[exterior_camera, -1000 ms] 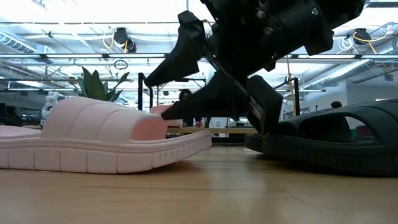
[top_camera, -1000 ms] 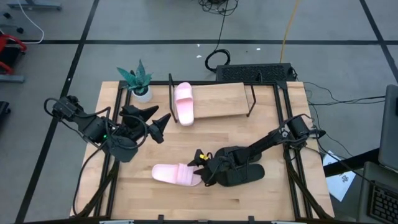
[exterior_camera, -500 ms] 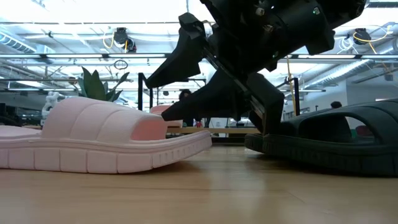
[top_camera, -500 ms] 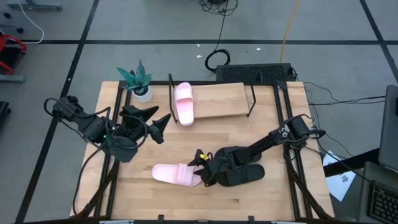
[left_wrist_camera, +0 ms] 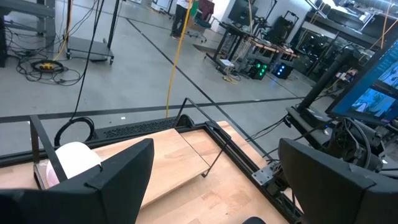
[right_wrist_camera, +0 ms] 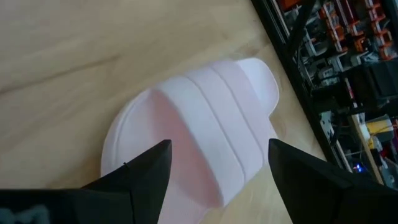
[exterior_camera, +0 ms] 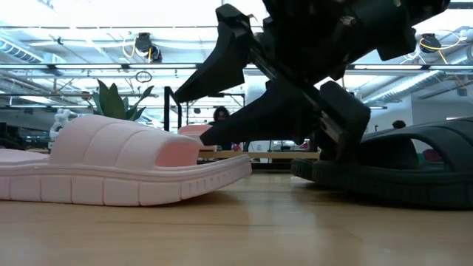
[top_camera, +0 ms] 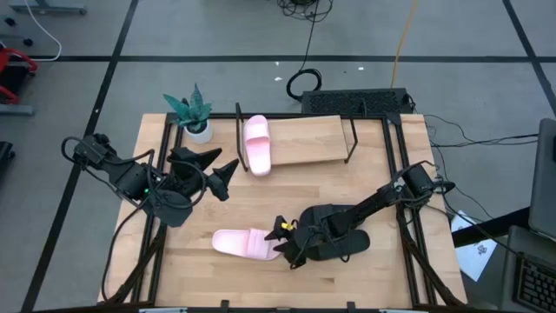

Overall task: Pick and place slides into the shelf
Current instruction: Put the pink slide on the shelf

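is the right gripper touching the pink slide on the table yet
Apart. In the low view the open right gripper hangs over the pink slide's toe end, with background showing between its lower finger and the slide.

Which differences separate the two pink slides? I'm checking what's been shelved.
The shelved pink slide lies on the shelf at its left end; the loose pink slide lies on the table. The shelved one lies front to back, the loose one left to right. The open right pincer hovers at the loose one; nothing is near the shelved one. Both share colour and shape.

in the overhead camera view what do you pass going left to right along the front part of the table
Pink slide → right tool, open over its toe end → black slides.
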`<action>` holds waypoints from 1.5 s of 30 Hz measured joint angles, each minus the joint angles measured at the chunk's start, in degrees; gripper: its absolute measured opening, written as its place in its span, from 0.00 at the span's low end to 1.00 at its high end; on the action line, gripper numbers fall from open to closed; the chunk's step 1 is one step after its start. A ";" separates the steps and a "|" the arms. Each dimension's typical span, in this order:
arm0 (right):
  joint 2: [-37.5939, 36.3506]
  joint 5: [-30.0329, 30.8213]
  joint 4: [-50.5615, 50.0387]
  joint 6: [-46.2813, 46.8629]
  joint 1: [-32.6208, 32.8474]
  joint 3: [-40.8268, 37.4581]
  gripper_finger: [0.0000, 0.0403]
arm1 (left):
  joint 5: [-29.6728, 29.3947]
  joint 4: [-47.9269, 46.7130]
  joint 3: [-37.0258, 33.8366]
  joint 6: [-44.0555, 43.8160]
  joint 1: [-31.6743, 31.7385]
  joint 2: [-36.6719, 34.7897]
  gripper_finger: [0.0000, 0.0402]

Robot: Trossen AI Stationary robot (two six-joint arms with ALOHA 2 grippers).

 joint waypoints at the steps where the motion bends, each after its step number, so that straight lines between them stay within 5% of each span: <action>1: 0.00 -0.03 -0.07 0.30 -0.27 0.00 0.64 | 0.00 -0.02 0.00 -0.02 0.00 0.00 0.86; 24: 4.39 0.15 8.05 -5.55 -2.11 0.07 0.63 | -0.04 -0.13 0.00 1.45 0.00 0.00 0.86; 45: 4.44 -3.63 10.03 -9.58 -4.76 0.00 0.16 | -0.11 -0.35 0.00 2.64 0.00 0.00 0.86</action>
